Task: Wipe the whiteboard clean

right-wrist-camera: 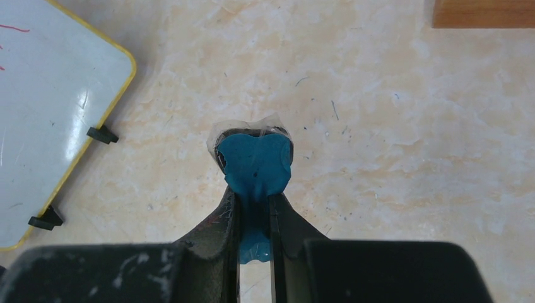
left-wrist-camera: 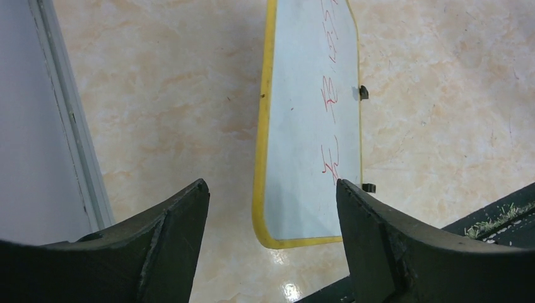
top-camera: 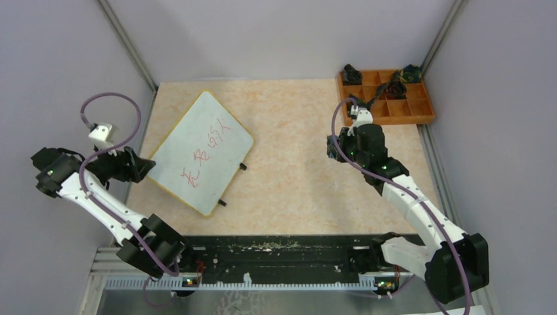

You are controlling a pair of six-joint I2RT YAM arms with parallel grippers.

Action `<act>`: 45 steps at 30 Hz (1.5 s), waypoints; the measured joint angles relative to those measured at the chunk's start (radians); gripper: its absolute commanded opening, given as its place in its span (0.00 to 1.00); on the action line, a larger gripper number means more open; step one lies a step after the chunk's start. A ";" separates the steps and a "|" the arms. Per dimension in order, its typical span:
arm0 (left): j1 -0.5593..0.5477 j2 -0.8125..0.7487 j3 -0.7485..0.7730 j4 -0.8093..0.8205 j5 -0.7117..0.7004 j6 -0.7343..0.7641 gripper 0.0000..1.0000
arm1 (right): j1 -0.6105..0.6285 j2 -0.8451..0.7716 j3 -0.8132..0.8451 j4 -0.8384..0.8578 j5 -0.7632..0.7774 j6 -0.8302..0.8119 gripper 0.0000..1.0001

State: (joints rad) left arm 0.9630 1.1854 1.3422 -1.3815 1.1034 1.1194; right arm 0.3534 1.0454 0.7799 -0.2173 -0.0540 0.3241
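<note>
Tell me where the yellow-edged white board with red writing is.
In the top view, the yellow-edged whiteboard lies left of centre, beside the left hand and far from the orange compartment tray.

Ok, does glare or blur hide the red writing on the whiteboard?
No. Top view: even light, red writing on the whiteboard clear. Left wrist view: one glare spot on the table, off the board. Right wrist view: fingers holding the blue wiper slightly soft.
</note>
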 measured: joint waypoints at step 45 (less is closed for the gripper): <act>0.000 0.112 -0.077 -0.033 -0.011 0.093 0.30 | 0.325 0.513 0.427 0.168 -0.057 -0.160 0.00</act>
State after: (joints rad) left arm 0.9630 1.2972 1.2652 -1.4143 1.0924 1.2129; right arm 0.6781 1.5581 1.2068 -0.0490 -0.1108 0.1642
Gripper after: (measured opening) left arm 0.301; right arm 0.124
